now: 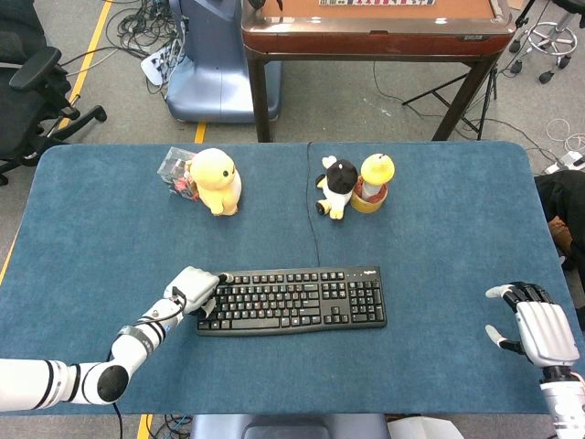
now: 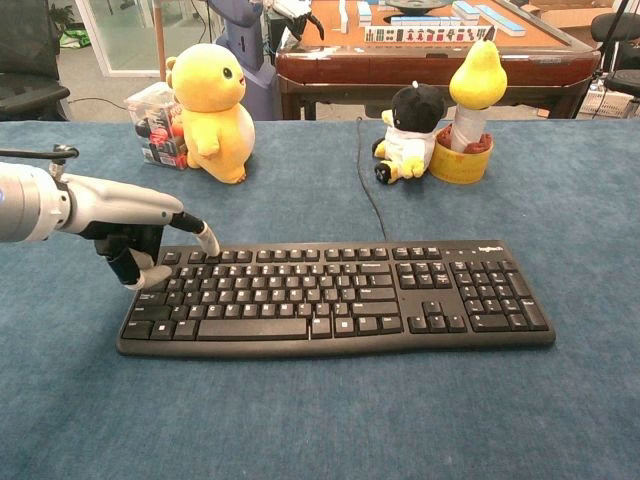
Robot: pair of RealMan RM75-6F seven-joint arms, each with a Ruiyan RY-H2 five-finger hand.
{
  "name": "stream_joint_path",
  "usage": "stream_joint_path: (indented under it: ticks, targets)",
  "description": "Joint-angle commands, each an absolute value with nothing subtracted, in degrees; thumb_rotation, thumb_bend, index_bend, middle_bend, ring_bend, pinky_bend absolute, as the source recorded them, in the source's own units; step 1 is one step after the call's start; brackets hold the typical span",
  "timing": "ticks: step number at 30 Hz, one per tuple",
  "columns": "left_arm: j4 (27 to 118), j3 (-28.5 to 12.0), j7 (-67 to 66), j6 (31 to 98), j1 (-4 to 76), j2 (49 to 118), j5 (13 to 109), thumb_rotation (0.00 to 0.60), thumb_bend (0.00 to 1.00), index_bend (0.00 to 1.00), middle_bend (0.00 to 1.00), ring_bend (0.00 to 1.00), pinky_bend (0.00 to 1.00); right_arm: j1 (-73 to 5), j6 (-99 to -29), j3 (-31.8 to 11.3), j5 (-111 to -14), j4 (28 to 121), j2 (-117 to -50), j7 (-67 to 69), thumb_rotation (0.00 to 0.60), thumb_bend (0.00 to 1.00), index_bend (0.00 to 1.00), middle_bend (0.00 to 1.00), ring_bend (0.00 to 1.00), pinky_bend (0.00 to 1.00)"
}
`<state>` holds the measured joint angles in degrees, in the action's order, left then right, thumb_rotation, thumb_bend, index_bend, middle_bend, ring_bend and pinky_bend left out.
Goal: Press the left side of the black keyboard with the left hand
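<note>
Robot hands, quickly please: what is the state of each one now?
Left robot hand: holds nothing, fingers curled, one extended finger touching the black keyboard at its left end.
Right robot hand: open, holds nothing.

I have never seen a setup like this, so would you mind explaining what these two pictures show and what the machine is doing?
This is a robot with two arms, each ending in a human-like hand. Both pictures come from its own cameras: the head view looks down on the blue table, and the chest view looks across it from lower down.

On the table lie a black keyboard, a yellow plush toy beside a small clear box, a black-and-white plush and a yellow figure in a cup.

The left hand is at the keyboard's left end, one of its fingers pointing at the top key row. The right hand holds nothing, off at the table's right edge.
</note>
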<state>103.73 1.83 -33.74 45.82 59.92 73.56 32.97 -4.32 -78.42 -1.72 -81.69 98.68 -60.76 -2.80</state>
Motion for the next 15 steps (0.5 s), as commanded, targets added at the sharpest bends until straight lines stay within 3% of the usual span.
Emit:
stream_joint_path:
  ticks: [1,15]
  targets:
    - [103.86,2.1,-33.7,45.95,60.15,73.61,32.81,0.6,0.52,0.17,0.99,0.94,1.0,-4.33,-78.42,-1.7,-81.73,98.69,-60.77,-2.84,0.6,0.22,0.37,0.34,0.2,0.2]
    - [104.19,2.93,-34.05,47.2,61.69,74.35,32.11,0.6,0.52,0.18,0.99,0.94,1.0,-4.3,-78.53,-1.72,-81.69,98.71,-60.61,-2.5,0.6,0.22,0.37,0.34,0.2,0.2]
